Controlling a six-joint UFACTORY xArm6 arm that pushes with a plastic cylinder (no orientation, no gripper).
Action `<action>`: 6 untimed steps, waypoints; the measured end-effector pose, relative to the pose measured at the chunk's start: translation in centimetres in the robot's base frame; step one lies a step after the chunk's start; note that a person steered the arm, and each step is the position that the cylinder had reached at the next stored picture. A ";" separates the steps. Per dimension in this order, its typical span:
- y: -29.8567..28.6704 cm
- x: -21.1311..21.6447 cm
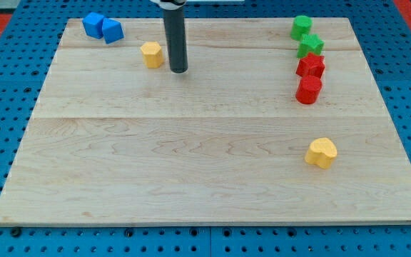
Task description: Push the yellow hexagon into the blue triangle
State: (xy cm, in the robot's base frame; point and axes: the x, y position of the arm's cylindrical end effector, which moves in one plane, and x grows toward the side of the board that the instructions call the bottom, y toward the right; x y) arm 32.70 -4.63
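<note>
Resting on the wooden tabletop (191, 164), my tip (179, 71) sits just to the view's right of the yellow hexagon (151, 54), apart from it by a narrow gap. This tool is a plain rod with nothing to part or clamp. Two blue blocks touch at the view's top left: the blue triangle (112, 31) and a blue cube (93, 23). Down the view's right side run a green block (301, 27), green star (310, 46), red star (310, 66) and red block (308, 90). A yellow heart (322, 152) lies lower right.
</note>
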 end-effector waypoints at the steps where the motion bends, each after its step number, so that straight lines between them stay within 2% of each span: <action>1: -5.3 -2.7; 2: -11.2 -5.4; 3: -12.6 -4.9; 4: -6.4 -2.9; 6: 7.8 9.3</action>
